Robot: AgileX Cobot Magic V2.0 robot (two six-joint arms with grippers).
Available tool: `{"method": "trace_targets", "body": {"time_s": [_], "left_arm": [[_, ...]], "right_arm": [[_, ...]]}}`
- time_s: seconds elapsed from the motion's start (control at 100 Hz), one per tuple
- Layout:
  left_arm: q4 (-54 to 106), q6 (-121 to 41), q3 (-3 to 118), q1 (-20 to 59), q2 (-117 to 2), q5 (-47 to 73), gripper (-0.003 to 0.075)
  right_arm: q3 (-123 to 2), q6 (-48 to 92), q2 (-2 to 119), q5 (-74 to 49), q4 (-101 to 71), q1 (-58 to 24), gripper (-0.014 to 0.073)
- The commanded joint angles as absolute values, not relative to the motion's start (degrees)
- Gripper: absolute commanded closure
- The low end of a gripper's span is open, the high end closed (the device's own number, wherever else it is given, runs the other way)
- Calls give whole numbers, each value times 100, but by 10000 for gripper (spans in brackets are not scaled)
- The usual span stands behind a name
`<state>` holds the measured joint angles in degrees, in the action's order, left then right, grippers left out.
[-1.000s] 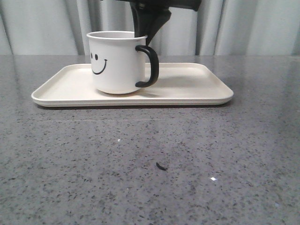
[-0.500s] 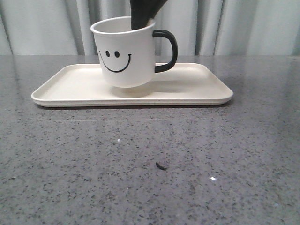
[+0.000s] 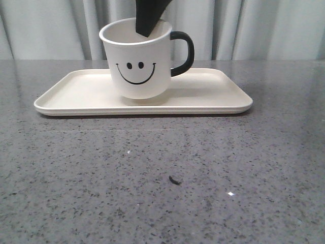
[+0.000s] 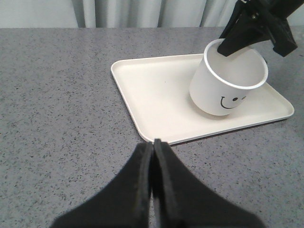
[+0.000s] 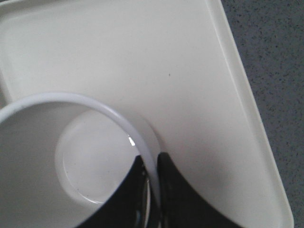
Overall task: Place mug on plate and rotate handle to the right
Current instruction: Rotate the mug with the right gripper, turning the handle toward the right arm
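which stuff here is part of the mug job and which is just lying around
In the job:
mug, tilted, rim pinched by the right pincer
handle, pointing right
plate under the mug

Lying about:
small dark speck on the table
left pincer, shut, off the plate

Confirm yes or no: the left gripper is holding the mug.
No: in the left wrist view the left gripper is shut on nothing, apart from the plate, while the right gripper pinches the mug rim.
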<state>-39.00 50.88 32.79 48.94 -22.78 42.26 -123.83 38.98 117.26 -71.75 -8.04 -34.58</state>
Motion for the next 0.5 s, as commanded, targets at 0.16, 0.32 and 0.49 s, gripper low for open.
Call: {"method": "trace_targets", "body": {"time_s": [0.16,0.32,0.49], "left_arm": [[-4059,5141,3427,4931,-2313,3927,739],[-4145,5141,3427,4931,-2313,3927,739],[-4180,5141,3427,4931,-2313,3927,739]], "right_arm": [[-12583,4058,11358,-7664,-893,-3366,659],[-12583,4058,11390,-7664,-893,-3366,659],[-12583,4058,11548,-7640,-893,-3366,659]]}}
